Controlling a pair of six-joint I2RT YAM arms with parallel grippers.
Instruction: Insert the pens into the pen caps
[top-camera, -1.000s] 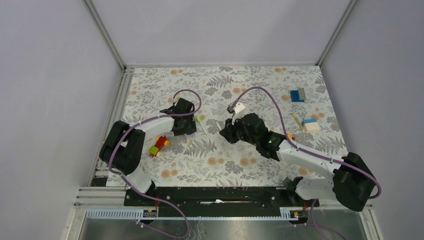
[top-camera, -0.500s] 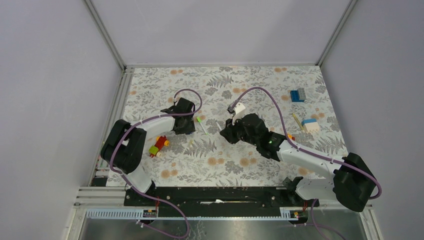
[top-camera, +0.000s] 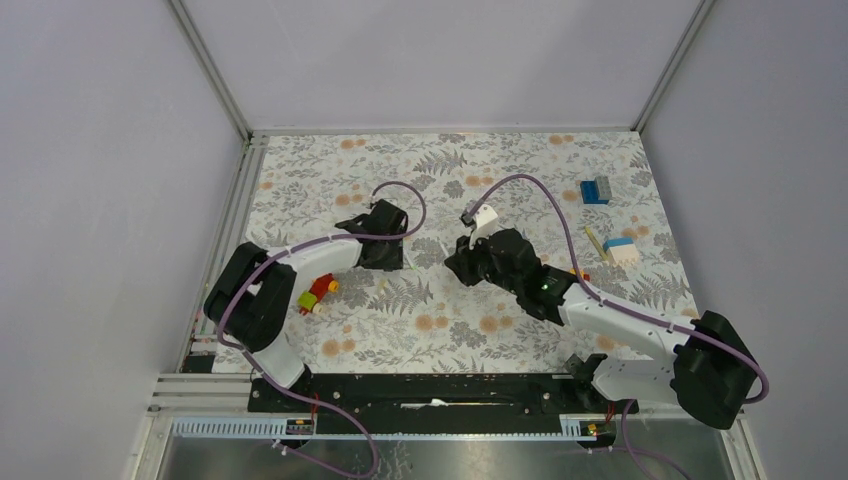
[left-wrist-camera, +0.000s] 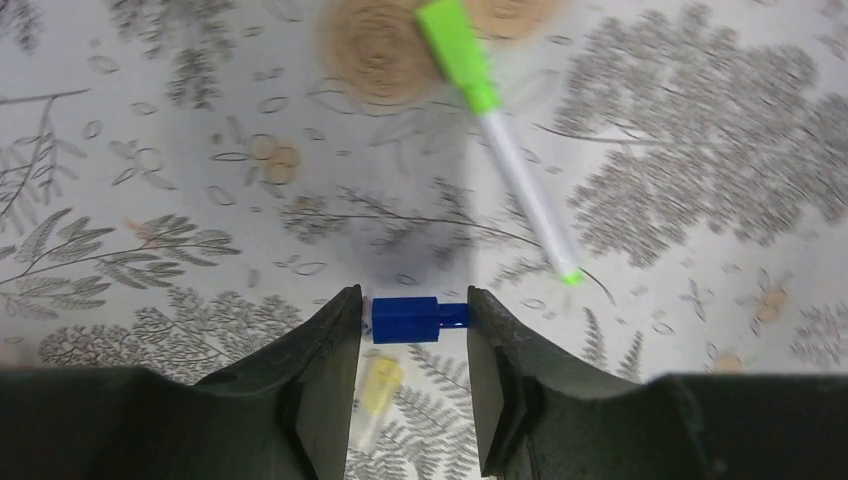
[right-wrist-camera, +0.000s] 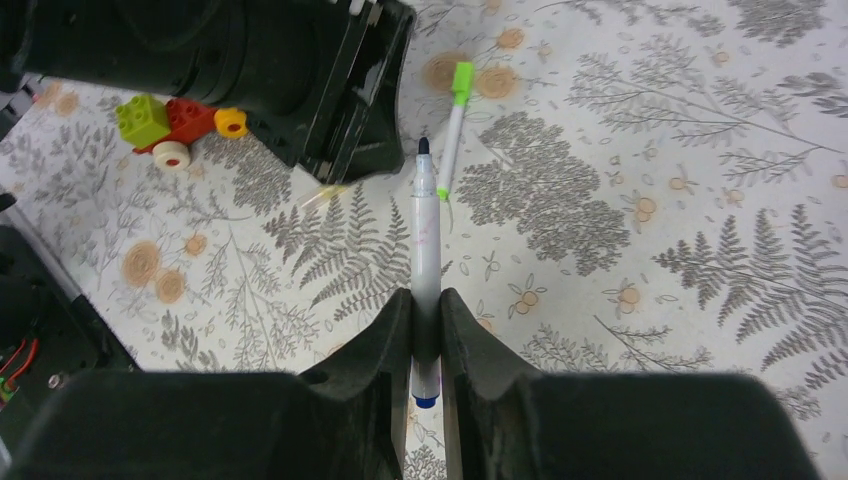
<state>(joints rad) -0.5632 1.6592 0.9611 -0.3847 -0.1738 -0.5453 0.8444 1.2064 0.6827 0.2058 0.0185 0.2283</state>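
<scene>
In the left wrist view my left gripper (left-wrist-camera: 413, 302) is shut on a dark blue pen cap (left-wrist-camera: 405, 319), which lies crosswise between the fingertips and above the table. My right gripper (right-wrist-camera: 424, 300) is shut on a white-barrelled pen (right-wrist-camera: 427, 220); its dark tip points at the left gripper (right-wrist-camera: 300, 80) and its blue end sticks out behind the fingers. A second white pen (left-wrist-camera: 525, 190) wearing a bright green cap (left-wrist-camera: 458, 55) lies on the cloth between the two grippers. From above, the left gripper (top-camera: 385, 250) and the right gripper (top-camera: 462, 262) stand close together mid-table.
A red, yellow and green toy brick car (top-camera: 315, 293) sits left of the left gripper. A small yellowish tube (left-wrist-camera: 380, 385) lies under the left jaws. At the right are a blue brick (top-camera: 596, 190), a white-and-blue brick (top-camera: 622, 250) and a tan stick (top-camera: 598, 245).
My left gripper has moved right toward the right gripper, covering the green pen in the top view, and its jaws have narrowed. The right gripper has shifted slightly right with its pen.
</scene>
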